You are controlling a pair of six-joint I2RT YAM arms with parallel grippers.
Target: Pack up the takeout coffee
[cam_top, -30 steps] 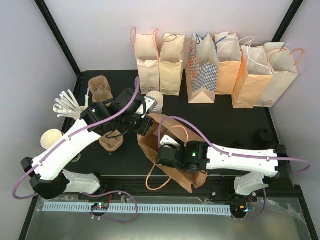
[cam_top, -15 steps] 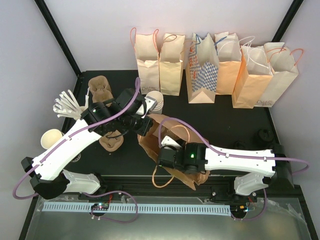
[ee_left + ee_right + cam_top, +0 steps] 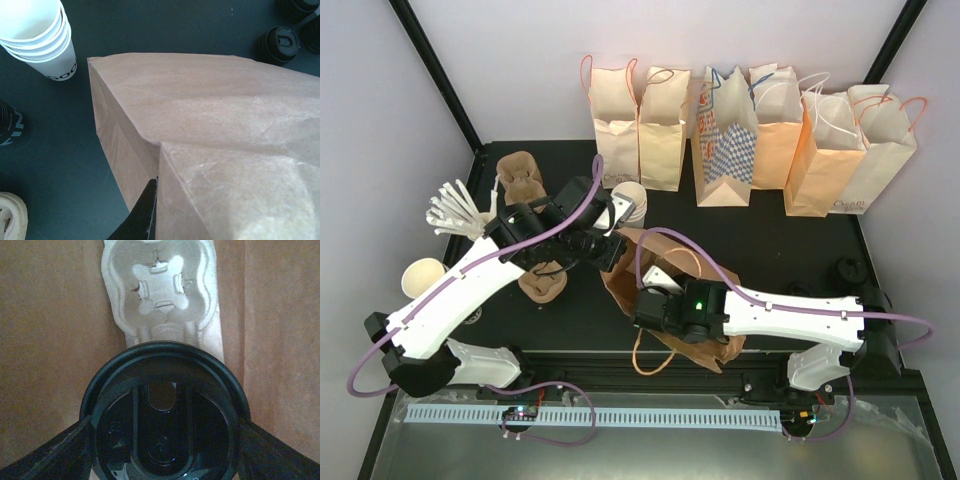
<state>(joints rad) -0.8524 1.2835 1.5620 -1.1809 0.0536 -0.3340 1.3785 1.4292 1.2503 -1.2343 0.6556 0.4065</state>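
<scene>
Near the left edge lie white straws and a single open white cup (image 3: 422, 275); just inward sit two pulp cup carriers (image 3: 520, 178), one toward the far side, the other partly under the left arm. The left gripper (image 3: 610, 247) is at the far-left rim of the brown bag (image 3: 225, 125), which sits toward the middle of the near edge; in its wrist view one finger (image 3: 142, 215) presses the outside of the bag's wall and the other is hidden by the paper, which reads as a narrow pinch on that wall. A stack of white cups (image 3: 632, 203) stands just beyond the bag. The right gripper (image 3: 162, 440) is inside the bag, its fingers (image 3: 55, 450) clamped on either side of the takeout coffee (image 3: 162, 410); the black lid faces the wrist camera, with a pulp tray (image 3: 160, 290) past it against the brown paper. A row of paper bags (image 3: 720, 140) lines the far edge; loose black lids (image 3: 847, 270) lie near the right edge.
</scene>
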